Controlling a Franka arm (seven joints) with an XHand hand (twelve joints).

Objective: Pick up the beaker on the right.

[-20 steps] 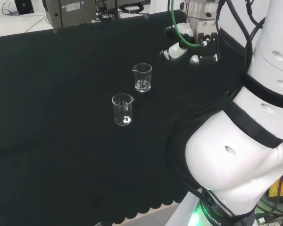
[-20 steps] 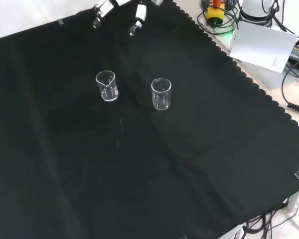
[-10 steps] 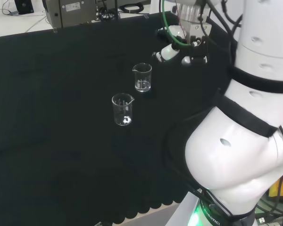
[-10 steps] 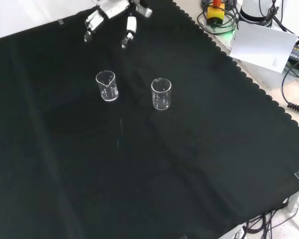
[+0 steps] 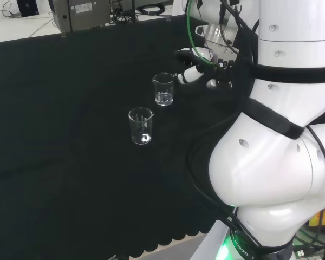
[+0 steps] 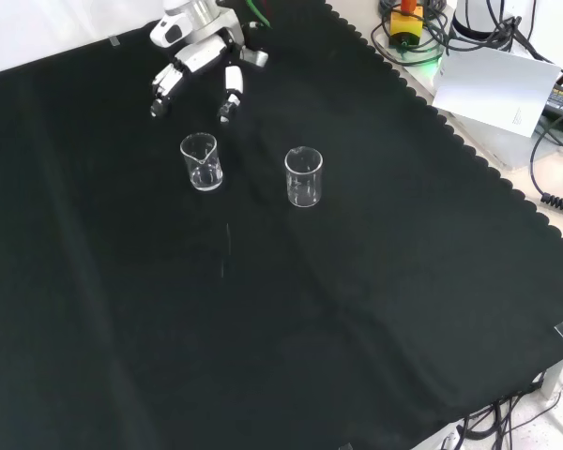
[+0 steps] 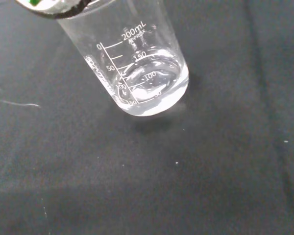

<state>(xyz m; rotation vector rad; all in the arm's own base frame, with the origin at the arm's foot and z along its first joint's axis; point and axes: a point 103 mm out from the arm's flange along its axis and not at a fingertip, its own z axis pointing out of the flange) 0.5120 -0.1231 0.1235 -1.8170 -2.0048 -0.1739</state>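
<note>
Two clear glass beakers on the black cloth (image 6: 375, 309). In the front view the nearer beaker (image 6: 303, 176) stands at 3 o'clock of the farther beaker (image 6: 201, 161), apart from it. The hand (image 6: 195, 56), fingers spread and empty, hovers at 12 o'clock of the farther beaker without touching.

head view: beaker (image 5: 163, 89) right of second beaker (image 5: 141, 125) | hand (image 5: 197, 64) beside beaker, apart

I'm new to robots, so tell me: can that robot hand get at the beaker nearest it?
Probably yes. The robot hand hangs open just short of the near beaker, with bare cloth between; the other beaker stands apart.
</note>
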